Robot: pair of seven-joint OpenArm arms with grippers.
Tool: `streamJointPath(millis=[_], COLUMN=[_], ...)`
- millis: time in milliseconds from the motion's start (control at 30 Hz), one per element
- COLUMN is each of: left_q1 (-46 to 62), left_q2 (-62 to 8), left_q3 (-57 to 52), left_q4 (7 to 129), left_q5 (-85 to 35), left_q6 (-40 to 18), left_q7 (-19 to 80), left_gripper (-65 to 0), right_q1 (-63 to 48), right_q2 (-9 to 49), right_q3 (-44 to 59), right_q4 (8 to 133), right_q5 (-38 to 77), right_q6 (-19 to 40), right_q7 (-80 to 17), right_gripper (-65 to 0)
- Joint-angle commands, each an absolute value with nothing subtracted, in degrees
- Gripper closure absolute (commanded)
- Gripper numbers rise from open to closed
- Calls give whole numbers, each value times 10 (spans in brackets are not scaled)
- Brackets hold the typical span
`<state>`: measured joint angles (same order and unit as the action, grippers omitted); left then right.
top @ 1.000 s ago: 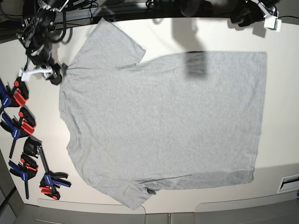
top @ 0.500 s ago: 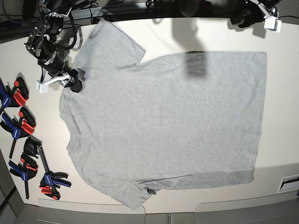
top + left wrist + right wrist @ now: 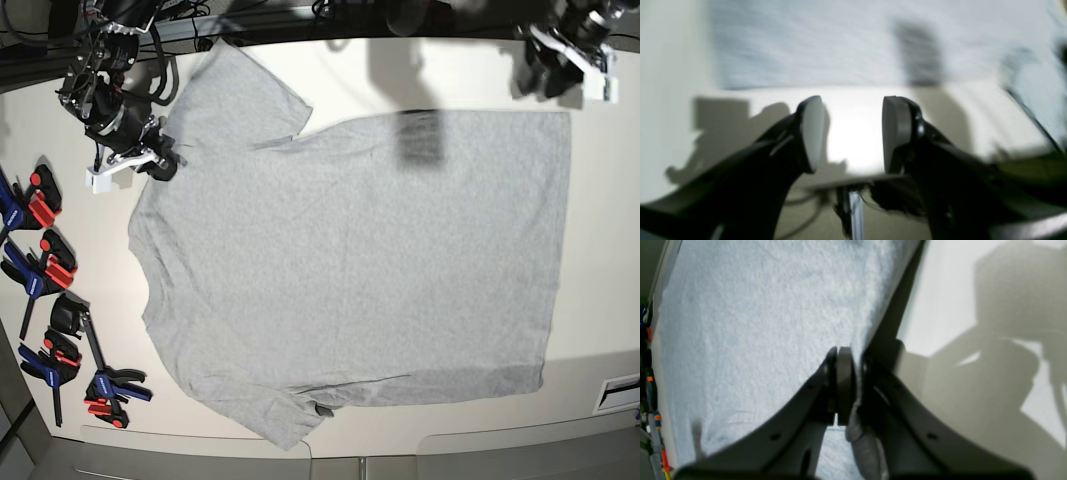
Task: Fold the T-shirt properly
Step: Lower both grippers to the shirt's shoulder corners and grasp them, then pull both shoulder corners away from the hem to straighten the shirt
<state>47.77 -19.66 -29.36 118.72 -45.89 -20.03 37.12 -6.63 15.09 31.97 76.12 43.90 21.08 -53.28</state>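
On the tabletop (image 3: 330,60) the T-shirt (image 3: 350,270) lies flat, its shoulder edge pinched in the right hand (image 3: 849,386), the empty left hand (image 3: 853,133) partly open near the hem corner; the thin pinch may slip when lifted.

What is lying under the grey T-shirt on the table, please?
Around the T-shirt only the pale table shows, so it appears to rest directly on it. Anything beneath the cloth is covered and cannot be seen.
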Motion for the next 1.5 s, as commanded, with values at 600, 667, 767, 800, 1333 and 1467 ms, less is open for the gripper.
streamJointPath(millis=[600,667,767,800,1333,1467], left_q1=[314,314,312,312,241,224], left_q2=[-256,-254,-253,-252,-243,-241], left_q3=[-397,-397,-396,-396,-349,-330], left_q4=[851,830,817,817,797,775], left_q5=[-622,-623,-636,-636,-600,-601], left_q6=[-269,-275,-275,-275,-274,-274], left_q7=[472,473,483,484,484,484], left_gripper=[-265,-266,-265,-265,-265,-265], right_q1=[-65,-65,-65,-65,-65,-65], right_q2=[157,157,157,157,157,157], right_q3=[319,319,319,319,319,319], right_q4=[765,765,765,765,765,765], right_q5=[420,420,420,420,422,422], right_q6=[206,206,206,206,206,206], right_q7=[-549,-549,-549,-549,-549,-550], right_gripper=[0,0,0,0,0,0])
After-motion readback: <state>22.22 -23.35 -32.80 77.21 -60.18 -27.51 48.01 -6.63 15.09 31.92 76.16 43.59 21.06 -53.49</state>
